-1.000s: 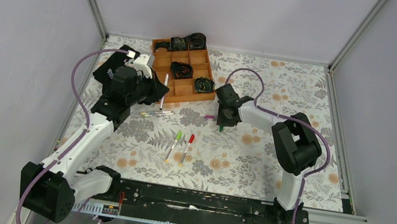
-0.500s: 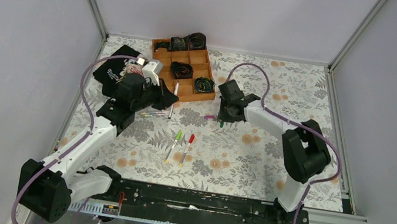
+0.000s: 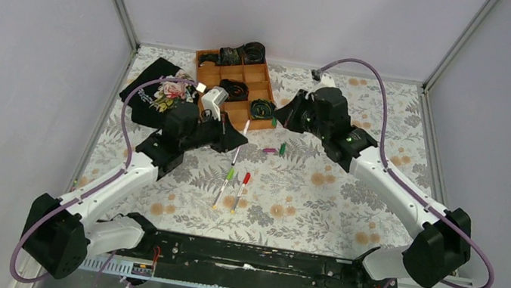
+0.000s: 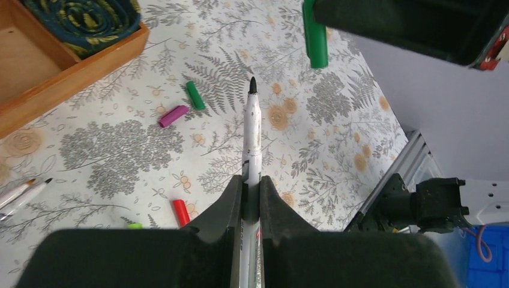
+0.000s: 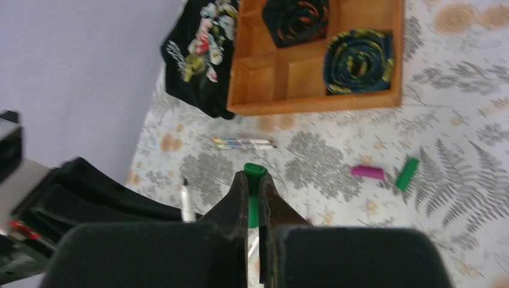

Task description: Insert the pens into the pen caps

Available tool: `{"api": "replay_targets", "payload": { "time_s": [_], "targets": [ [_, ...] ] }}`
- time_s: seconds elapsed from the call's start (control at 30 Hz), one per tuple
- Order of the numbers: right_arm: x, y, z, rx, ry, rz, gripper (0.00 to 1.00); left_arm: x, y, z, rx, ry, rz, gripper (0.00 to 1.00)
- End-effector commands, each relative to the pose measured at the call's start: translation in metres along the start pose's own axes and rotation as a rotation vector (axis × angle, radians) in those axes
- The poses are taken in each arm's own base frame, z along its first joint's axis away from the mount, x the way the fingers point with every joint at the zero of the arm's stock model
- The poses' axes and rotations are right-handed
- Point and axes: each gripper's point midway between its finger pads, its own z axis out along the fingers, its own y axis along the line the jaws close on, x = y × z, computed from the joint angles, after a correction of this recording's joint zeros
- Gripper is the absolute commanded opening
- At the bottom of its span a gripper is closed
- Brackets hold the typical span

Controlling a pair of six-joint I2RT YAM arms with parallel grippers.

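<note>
A white pen (image 4: 252,138) with a dark tip sticks out forward from my left gripper (image 4: 251,186), which is shut on its barrel above the mat; from above the pen (image 3: 240,142) hangs mid-mat. My right gripper (image 5: 254,191) is shut on a dark green pen cap (image 5: 254,174), held in the air ahead of the pen's tip and a little to its right (image 4: 315,36). A second green cap (image 3: 282,149) and a magenta cap (image 3: 269,150) lie loose on the mat. Two pens wearing a lime cap (image 3: 223,183) and a red cap (image 3: 241,188) lie nearer the bases. Two more pens (image 5: 243,143) lie below the tray.
A wooden tray (image 3: 259,122) with coiled dark items stands at the back middle. A black printed cloth (image 3: 149,94) lies to its left. Grey walls close in the floral mat (image 3: 320,200) on three sides.
My right gripper has risen off the mat with the green cap and swung back and left. My left arm has carried the pen to the right, toward the mat's middle.
</note>
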Motion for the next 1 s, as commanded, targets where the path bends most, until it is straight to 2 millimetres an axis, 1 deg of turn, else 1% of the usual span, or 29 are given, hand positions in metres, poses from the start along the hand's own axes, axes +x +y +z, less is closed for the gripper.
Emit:
{"api": "replay_targets", "payload": {
  "time_s": [0.0,0.1,0.2,0.37,0.97],
  "targets": [
    [-0.035,0.046,-0.009,-0.209,-0.125,0.038,0.00,-0.008,-0.020,0.002,0.093,-0.040,0.043,0.00],
    [-0.041,0.066,-0.008,-0.304,-0.128,0.035,0.00,-0.007,-0.023,0.003,0.106,-0.032,0.045,0.00],
    [-0.039,0.076,-0.005,-0.356,-0.116,0.033,0.00,-0.007,-0.023,0.004,0.105,-0.030,0.043,0.00],
    [-0.036,0.079,0.000,-0.371,-0.101,0.038,0.00,-0.008,-0.024,0.006,0.111,-0.027,0.046,0.00],
    [-0.029,0.073,0.013,-0.357,-0.087,0.032,0.00,-0.009,-0.030,0.003,0.144,-0.039,0.057,0.00]
  ]
}}
